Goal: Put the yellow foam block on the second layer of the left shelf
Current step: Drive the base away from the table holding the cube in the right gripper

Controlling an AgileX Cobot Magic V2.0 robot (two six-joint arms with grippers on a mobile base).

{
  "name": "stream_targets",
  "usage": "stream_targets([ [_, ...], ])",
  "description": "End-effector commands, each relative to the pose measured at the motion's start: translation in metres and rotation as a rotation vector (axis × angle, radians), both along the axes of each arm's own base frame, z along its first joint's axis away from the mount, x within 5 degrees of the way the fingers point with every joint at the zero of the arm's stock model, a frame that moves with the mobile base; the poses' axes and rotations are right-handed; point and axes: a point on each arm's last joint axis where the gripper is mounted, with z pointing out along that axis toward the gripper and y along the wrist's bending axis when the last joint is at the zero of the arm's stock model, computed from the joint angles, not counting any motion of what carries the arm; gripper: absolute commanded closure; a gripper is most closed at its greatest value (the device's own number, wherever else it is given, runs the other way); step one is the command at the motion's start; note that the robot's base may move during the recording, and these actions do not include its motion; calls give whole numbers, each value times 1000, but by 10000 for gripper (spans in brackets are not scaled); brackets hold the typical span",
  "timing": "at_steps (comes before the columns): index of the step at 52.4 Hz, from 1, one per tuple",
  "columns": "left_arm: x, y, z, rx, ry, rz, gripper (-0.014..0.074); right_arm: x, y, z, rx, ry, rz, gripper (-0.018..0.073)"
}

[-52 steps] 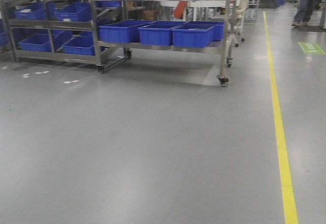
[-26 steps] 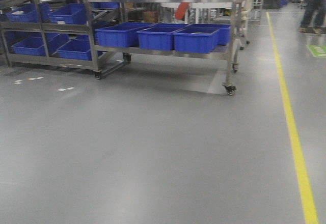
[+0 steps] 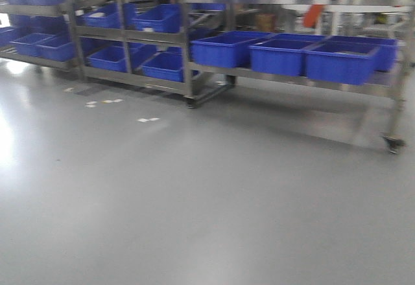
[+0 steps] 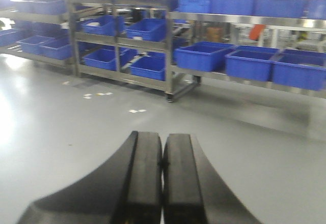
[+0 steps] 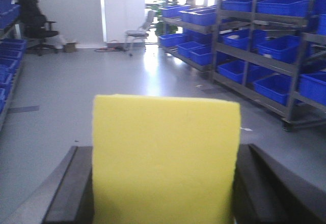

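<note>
The yellow foam block (image 5: 165, 158) fills the lower middle of the right wrist view. My right gripper (image 5: 164, 150) is shut on it, one dark finger pressed against each side. In the left wrist view my left gripper (image 4: 163, 136) is shut with nothing in it, its pads touching, held above the grey floor. A steel shelf rack (image 3: 123, 35) with several layers of blue bins stands at the left of the front view, also seen as the shelf rack (image 4: 119, 30) from the left wrist. Neither gripper shows in the front view.
A wheeled steel cart (image 3: 292, 74) carrying blue bins stands right of the rack, its caster (image 3: 392, 144) on the floor. White tape marks (image 3: 148, 120) lie before the rack. The right wrist view shows another bin rack (image 5: 265, 25) and an office chair (image 5: 41, 28).
The front view has swung left: the racks and cart have slid right in the frame, and the yellow floor line and the standing person have gone out of view.
</note>
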Motion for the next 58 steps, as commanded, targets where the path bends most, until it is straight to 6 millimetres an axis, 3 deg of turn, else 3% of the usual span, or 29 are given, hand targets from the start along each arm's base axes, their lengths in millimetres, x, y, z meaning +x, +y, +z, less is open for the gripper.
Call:
stream_targets([
  [1, 1, -1, -1, -5, -52, -12, 461, -2, -1, 19, 59, -108, 2, 261],
  [58, 1, -1, -1, -5, -52, -12, 461, -2, -1, 19, 59, -108, 2, 261],
])
